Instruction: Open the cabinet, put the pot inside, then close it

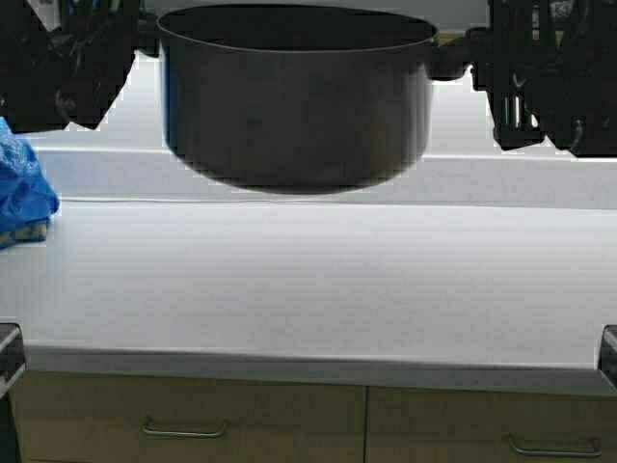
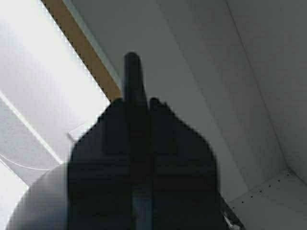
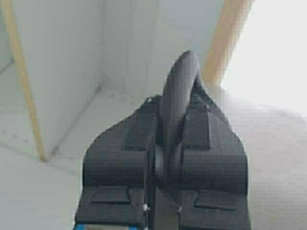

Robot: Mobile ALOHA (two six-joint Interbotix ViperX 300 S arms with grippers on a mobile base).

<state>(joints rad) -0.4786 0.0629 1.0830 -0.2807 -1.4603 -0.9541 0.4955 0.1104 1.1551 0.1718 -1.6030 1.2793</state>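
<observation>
Now the pot (image 1: 297, 106) hangs in the air above the back edge of the worktop (image 1: 308, 280), carried by both arms together. The left gripper (image 2: 139, 108) is pinching one black loop handle (image 2: 133, 76), and the right gripper (image 3: 177, 112) is pinching the other loop handle (image 3: 178, 91); each handle stands up between the pressed fingers. Both wrist views show the pale grey inside of the cabinet (image 3: 72, 72) and its beige front edge close by, so I judge the door is already open and the step in hand is putting the pot inside. The next move, I think, calls for both arms to lift the pot higher first, then go forward at the same speed, keeping the pot level, then lowering it onto the cabinet floor before letting go. The beige edges stand near each gripper, so the room at the sides looks small. A blue cloth (image 1: 21, 188) lies at the left edge of the worktop, well apart from the pot.
</observation>
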